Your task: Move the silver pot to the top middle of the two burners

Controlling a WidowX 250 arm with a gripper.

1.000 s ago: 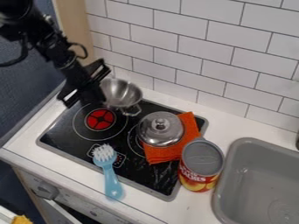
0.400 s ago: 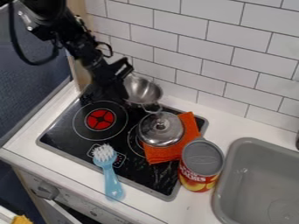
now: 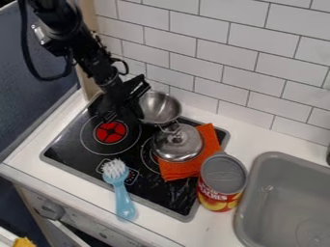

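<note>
The black gripper (image 3: 135, 108) is at the upper left of the stove, shut on the left side of the silver pot (image 3: 161, 107). The pot is at the back edge of the stove, its open top showing and its near handle close to the lidded silver pot (image 3: 178, 141). That lidded one sits partly on an orange cloth, over the right burner (image 3: 147, 158). The left burner (image 3: 111, 131) has a red centre and lies in front of the gripper.
A blue brush (image 3: 120, 193) lies across the stove's front edge. A tall can (image 3: 221, 181) stands right of the orange cloth (image 3: 206, 161), beside the grey sink (image 3: 283, 202). White wall tiles rise behind the stove.
The gripper and the silver pot have moved right together along the back of the stove, then slightly down in the view. The lidded pot, cloth, brush and can have stayed put.
</note>
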